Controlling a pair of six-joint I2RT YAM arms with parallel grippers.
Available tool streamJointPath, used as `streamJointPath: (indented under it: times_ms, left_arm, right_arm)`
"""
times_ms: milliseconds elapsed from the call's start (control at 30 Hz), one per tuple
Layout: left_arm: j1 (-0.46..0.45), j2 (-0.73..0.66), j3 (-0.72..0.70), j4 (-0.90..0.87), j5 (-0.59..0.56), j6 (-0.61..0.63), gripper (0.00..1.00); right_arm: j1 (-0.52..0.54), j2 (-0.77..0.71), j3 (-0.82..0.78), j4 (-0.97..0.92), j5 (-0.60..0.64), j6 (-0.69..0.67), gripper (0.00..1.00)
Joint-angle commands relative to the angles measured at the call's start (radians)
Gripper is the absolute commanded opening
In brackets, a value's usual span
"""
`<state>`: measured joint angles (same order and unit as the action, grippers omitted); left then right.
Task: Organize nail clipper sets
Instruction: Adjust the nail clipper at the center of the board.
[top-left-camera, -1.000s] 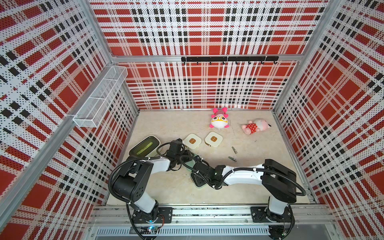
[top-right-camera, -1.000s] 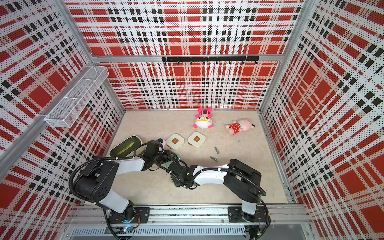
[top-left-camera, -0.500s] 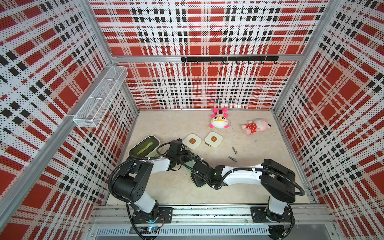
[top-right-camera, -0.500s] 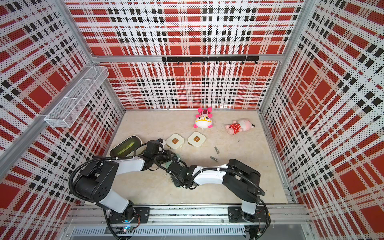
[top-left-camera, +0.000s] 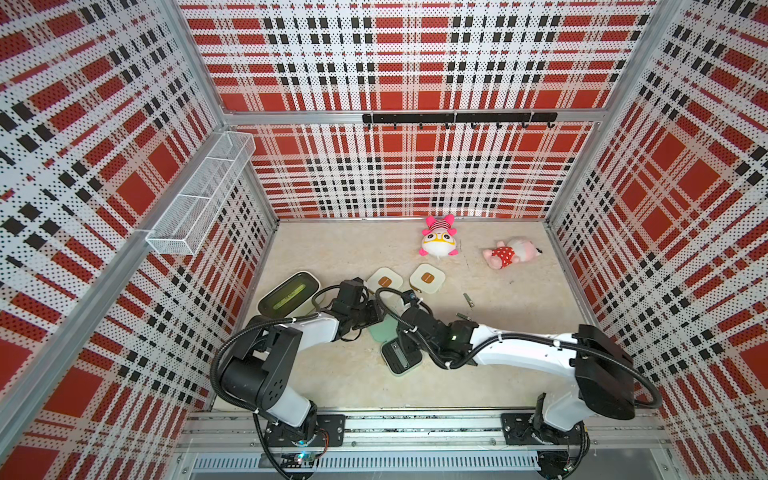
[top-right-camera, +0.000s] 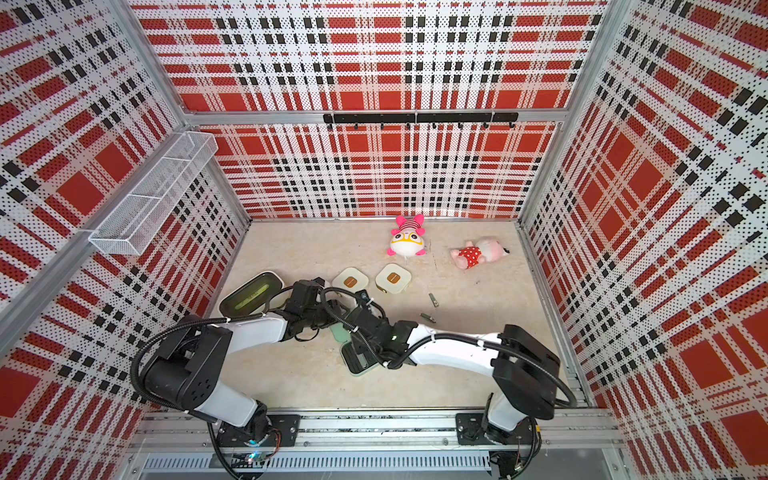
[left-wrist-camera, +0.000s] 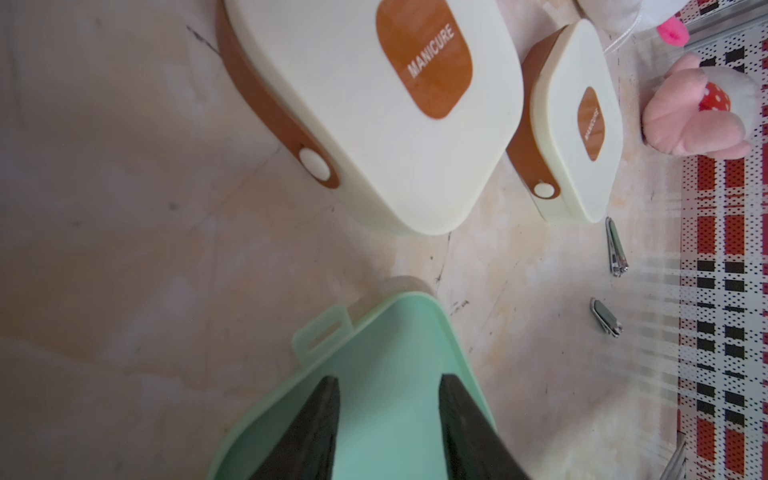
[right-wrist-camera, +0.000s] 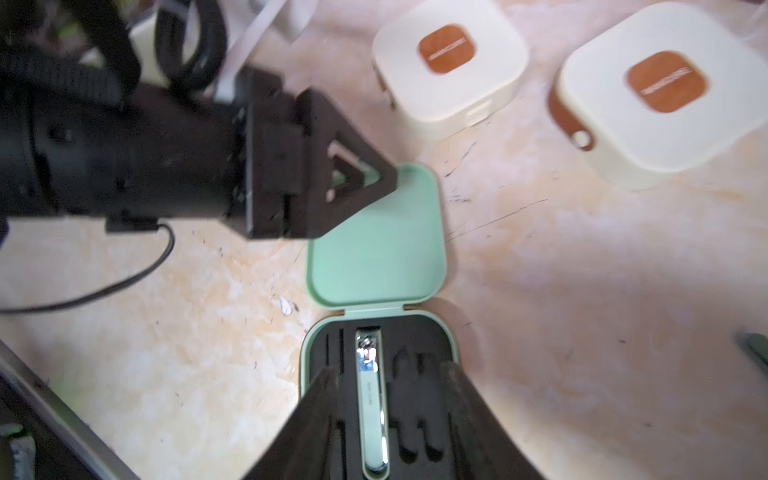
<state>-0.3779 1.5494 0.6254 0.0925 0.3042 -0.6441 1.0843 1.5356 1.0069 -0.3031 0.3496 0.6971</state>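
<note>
the green case (right-wrist-camera: 308, 353) lies open on the table (top-left-camera: 353, 382), between the two arms near the front. its lid (right-wrist-camera: 378, 249) is folded back flat, inner side up, joined to the base by the hinge. the base holds a black insert (right-wrist-camera: 415, 332) with one silver clipper (right-wrist-camera: 372, 399) lying in a slot.

the right gripper (right-wrist-camera: 388, 368) hangs over the base, jaws spread, one finger on each side of the clipper and holding nothing. the left gripper (left-wrist-camera: 388, 377) is over the lid, jaws also spread with the lid's green surface showing between them. in the right wrist view its tip sits at the lid's far corner; whether it touches the lid i cannot tell.

just behind the green case two cream cases (left-wrist-camera: 374, 124) (left-wrist-camera: 577, 124) sit shut, side by side, each with a brown label and strap. two loose clippers (left-wrist-camera: 615, 249) (left-wrist-camera: 606, 318) lie on the table beside them, near each other but apart.

a cream bin (top-left-camera: 305, 308) with a dark green inside stands by the left wall. two pink plush toys (top-left-camera: 438, 241) (top-left-camera: 509, 253) lie near the back wall.
</note>
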Motion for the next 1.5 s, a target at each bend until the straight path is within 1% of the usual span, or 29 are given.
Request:
streamJointPath:
  times_ms: [0,100,233,367,500,700,867,967,1033,1167,1333,1400,1467]
  left_arm:
    - [-0.02,-0.058,0.043,-0.016,0.019,0.018,0.47]
    - [-0.075,-0.075,0.075,-0.017,0.01,0.011,0.48]
    - [-0.156,-0.089,0.112,-0.003,-0.024,-0.004,0.49]
    - [-0.211,-0.091,0.129,0.023,-0.039,-0.026,0.49]
    - [-0.232,-0.084,0.128,0.041,-0.047,-0.043,0.49]
    - [-0.224,-0.09,0.112,0.048,-0.045,-0.047,0.49]
    - [-0.213,-0.095,0.096,0.054,-0.039,-0.046,0.49]
    - [-0.202,-0.092,0.09,0.058,-0.032,-0.046,0.49]
    - [-0.197,-0.092,0.086,0.057,-0.028,-0.045,0.49]
    - [-0.187,-0.099,0.069,0.066,-0.026,-0.05,0.49]
    - [-0.174,-0.096,0.056,0.077,-0.019,-0.053,0.49]
    - [-0.17,-0.089,0.058,0.077,-0.013,-0.052,0.48]
    - [-0.17,-0.086,0.06,0.078,-0.009,-0.051,0.48]
  right_arm:
    - [-0.101,-0.052,-0.047,-0.102,0.083,0.036,0.53]
    - [-0.229,-0.073,-0.058,-0.162,0.085,0.049,0.58]
    - [-0.396,-0.073,-0.066,-0.19,0.041,0.024,0.63]
    - [-0.498,-0.04,-0.053,-0.185,0.03,-0.026,0.71]
    - [-0.575,0.029,-0.032,-0.169,-0.011,-0.066,0.72]
    - [-0.593,0.124,0.006,-0.161,-0.043,-0.089,0.68]
    - [-0.593,0.147,0.004,-0.146,-0.063,-0.063,0.61]
    - [-0.593,0.161,0.017,-0.15,-0.053,-0.062,0.6]
    - [-0.593,0.176,0.037,-0.167,-0.05,-0.062,0.57]
    - [-0.593,0.17,0.028,-0.163,-0.077,-0.046,0.53]
    - [-0.586,0.131,-0.022,-0.111,-0.137,-0.027,0.45]
    - [-0.581,0.129,-0.028,-0.099,-0.181,-0.027,0.42]
    - [-0.572,0.136,-0.024,-0.095,-0.192,-0.025,0.41]
